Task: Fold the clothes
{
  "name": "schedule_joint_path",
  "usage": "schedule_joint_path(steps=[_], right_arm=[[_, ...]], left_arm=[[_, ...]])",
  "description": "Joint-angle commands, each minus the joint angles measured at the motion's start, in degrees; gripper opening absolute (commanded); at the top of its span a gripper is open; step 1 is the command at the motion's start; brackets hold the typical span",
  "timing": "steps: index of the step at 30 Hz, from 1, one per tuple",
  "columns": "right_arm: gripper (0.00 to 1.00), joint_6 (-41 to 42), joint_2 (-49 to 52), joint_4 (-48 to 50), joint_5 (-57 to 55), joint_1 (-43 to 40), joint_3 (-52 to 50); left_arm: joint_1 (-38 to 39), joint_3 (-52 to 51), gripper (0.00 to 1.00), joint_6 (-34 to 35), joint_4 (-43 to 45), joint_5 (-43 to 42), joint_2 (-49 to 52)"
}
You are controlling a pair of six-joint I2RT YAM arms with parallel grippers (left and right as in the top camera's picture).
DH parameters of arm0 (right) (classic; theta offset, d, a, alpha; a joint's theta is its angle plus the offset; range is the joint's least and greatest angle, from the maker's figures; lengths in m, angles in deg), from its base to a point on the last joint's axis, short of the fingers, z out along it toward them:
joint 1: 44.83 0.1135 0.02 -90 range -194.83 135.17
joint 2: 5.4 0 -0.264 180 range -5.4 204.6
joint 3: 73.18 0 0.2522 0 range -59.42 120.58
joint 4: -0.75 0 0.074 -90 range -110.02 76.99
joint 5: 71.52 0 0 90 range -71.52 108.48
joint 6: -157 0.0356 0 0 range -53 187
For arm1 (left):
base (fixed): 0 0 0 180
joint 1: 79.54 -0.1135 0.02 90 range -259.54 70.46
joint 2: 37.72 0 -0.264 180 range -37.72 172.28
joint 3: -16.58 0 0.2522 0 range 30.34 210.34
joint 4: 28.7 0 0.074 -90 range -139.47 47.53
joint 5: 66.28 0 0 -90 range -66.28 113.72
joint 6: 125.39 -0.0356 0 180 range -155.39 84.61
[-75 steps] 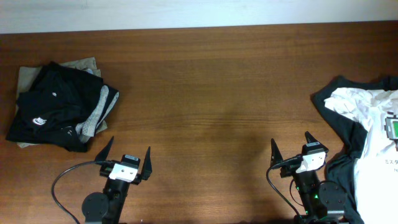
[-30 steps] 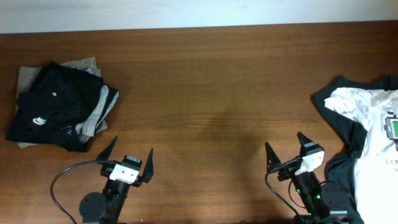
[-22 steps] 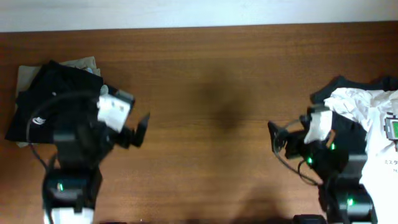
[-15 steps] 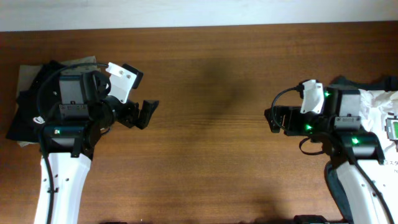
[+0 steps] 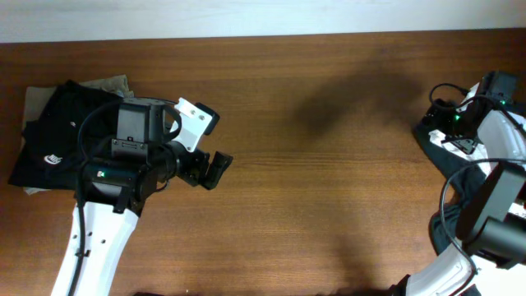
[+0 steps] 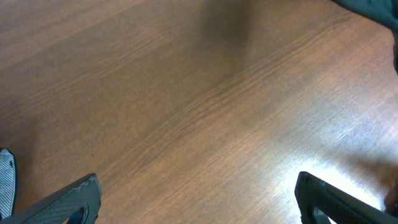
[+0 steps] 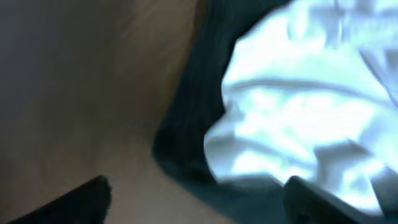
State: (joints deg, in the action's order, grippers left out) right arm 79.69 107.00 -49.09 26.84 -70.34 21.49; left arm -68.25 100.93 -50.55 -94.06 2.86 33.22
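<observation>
The white T-shirt [image 7: 298,106] shows blurred in the right wrist view, crumpled on top of a dark garment [image 7: 186,130]. In the overhead view my right arm covers most of it, and only parts of it and the dark garment [image 5: 444,160] under it show at the right edge. My right gripper [image 7: 205,208] is open and empty, just above the edge of this heap; overhead it sits at the heap's left edge [image 5: 442,123]. My left gripper [image 5: 219,168] is open and empty above bare table, and its spread fingers frame the wood in the left wrist view [image 6: 199,205].
A folded pile of black garments [image 5: 57,140] with a small white logo lies at the far left, partly under my left arm. The wooden table [image 5: 312,205] runs between the two arms, and its back edge meets a white wall.
Both arms have moved away from the front edge. The left moved up and right beside the black pile. The right swung to the far right over the heap with the T-shirt.
</observation>
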Motion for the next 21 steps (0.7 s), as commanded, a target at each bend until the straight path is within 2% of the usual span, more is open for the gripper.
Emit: schedule_joint_path(steps=[1,8,13,21], right_arm=[[0.85,0.28,4.50,3.19,-2.84,0.00,0.79],[0.86,-0.22,6.05,1.75,-6.51,0.00,0.74],[0.99,-0.37,6.05,-0.33,-6.54,-0.02,0.74],[1.00,-0.37,6.05,-1.22,-6.54,0.00,0.74]], left_arm=[[0.17,0.50,0.99,0.57,-0.17,0.33,-0.11],[0.20,0.50,0.99,0.57,-1.22,0.33,-0.11],[0.20,0.50,0.99,0.57,-1.22,0.33,-0.11],[0.20,0.50,0.99,0.57,-1.22,0.33,-0.11]])
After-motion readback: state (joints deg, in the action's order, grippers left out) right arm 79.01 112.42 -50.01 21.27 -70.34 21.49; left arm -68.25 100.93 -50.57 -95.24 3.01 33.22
